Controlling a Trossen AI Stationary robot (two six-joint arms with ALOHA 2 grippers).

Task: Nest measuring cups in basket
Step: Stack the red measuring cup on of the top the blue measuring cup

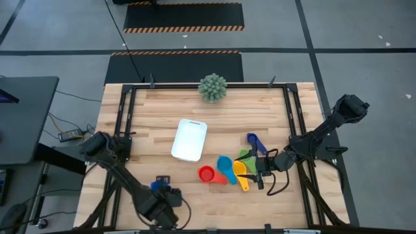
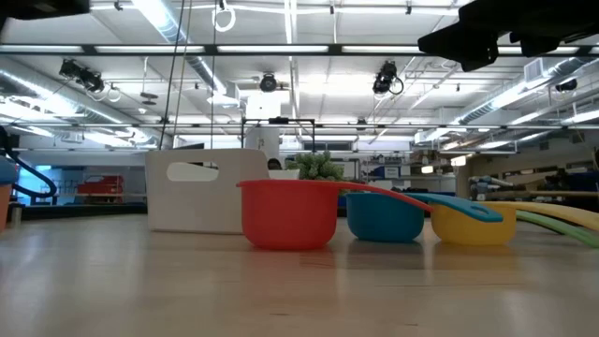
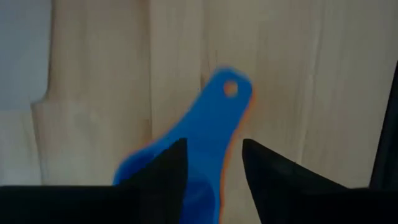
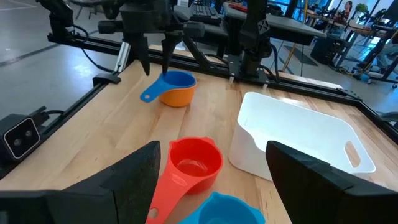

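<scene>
Left tool (image 4: pixel 155 65) hung over the blue cup (image 4: pixel 176 81) nested in the orange cup (image 4: pixel 176 96) near the tabletop's front-left corner, fingers apart, gripping nothing. Basket (image 1: pixel 189 139) mid-tabletop, empty. Right tool (image 1: pixel 263 164) wide open over remaining cups, keeping still.

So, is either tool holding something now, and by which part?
Nothing is held. The left tool, open, is above the blue cup without gripping it; the right tool is open and empty.
</scene>
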